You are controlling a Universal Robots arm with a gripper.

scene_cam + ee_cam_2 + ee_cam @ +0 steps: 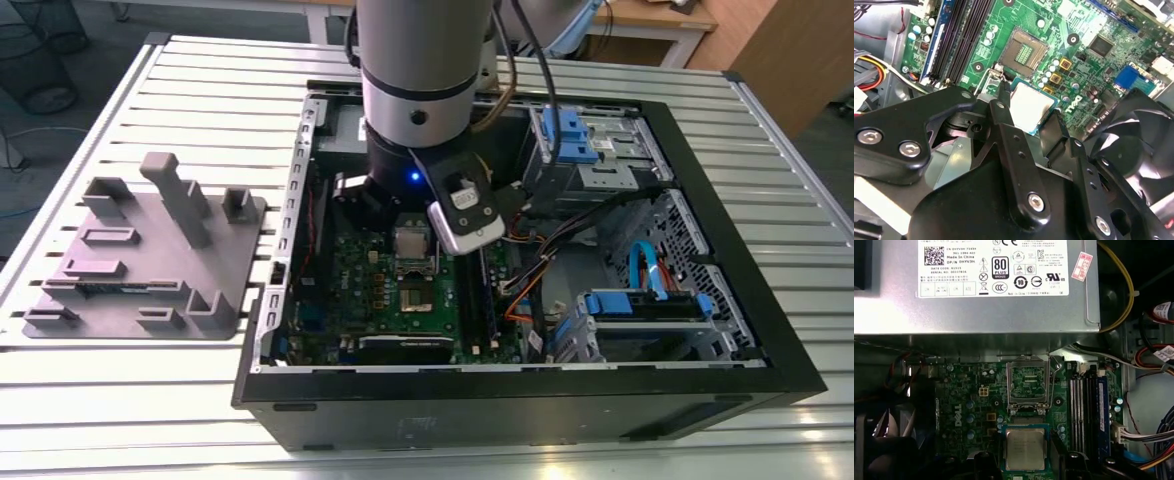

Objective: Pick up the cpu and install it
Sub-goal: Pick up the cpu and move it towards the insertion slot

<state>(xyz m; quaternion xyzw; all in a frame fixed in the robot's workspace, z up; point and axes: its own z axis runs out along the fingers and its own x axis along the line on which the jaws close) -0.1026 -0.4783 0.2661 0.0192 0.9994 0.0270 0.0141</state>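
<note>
The cpu (1025,449) (1029,106), a small square chip with a silvery-beige lid, sits between the two black fingers (1002,107) of my gripper (1026,466) (1031,114). The gripper is shut on it, one finger on each of two opposite edges. It hangs above the green motherboard (1094,30), a short way from the open socket (1026,384) (1024,50), whose frame is swung up. In the exterior view my arm (416,90) reaches down into the open computer case (534,395), over the motherboard.
The grey power supply (979,290) stands just beyond the socket. Memory slots (1086,410) (959,35) run beside it, and a black fan (1134,145) sits on the other side. Drive cages with blue clips (587,140) and cables fill the case's right. A grey fixture tray (147,250) lies at the exterior view's left.
</note>
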